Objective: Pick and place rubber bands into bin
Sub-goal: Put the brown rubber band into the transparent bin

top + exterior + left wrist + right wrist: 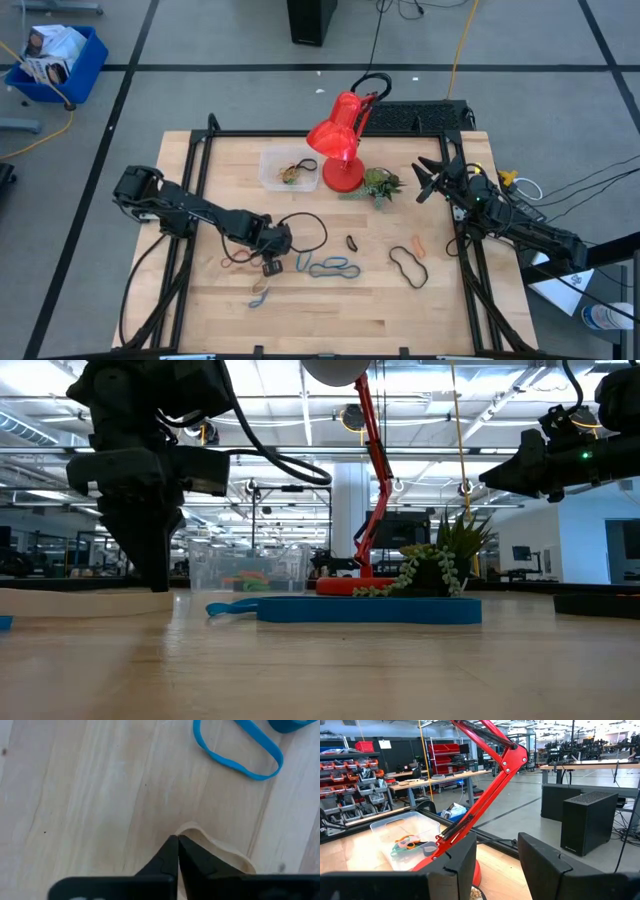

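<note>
My left gripper (271,264) (177,841) points down at the table's middle left and is shut on a tan rubber band (220,849). Blue bands (331,267) (239,751) lie just to its right, flat on the wood. A blue-grey band (260,295), a dark red one (352,241), an orange one (418,245) and a black loop (408,266) also lie flat. The clear bin (287,168) (402,837) stands at the far middle with a few bands inside. My right gripper (428,180) (496,857) is open and empty, raised at the right near the plant. My left gripper pinches the tan band's curved end (191,829) between its two shut fingertips, coming from above and pointing down. The rest of the band lies slack on the table beside the fingers.
A red desk lamp (342,140) and a small potted plant (380,185) stand at the far middle, right of the bin. A black cable loop (308,230) hangs by my left gripper. The near part of the table is bare wood.
</note>
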### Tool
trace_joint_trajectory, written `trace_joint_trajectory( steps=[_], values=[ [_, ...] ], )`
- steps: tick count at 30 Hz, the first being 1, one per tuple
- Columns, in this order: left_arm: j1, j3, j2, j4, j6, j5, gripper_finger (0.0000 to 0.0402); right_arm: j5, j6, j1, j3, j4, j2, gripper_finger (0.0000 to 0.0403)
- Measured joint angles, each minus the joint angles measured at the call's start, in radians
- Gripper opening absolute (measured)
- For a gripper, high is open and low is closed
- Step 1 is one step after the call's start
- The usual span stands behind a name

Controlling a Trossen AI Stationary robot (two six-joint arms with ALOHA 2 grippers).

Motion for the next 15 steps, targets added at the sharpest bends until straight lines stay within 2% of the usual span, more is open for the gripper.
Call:
trace_joint_trajectory(
  steps=[15],
  values=[
    [0.000, 0.000, 0.000, -0.001, 0.000, -0.016, 0.0030, 0.000, 0.000, 0.000, 0.000, 0.000, 0.000, 0.0141]
  ],
)
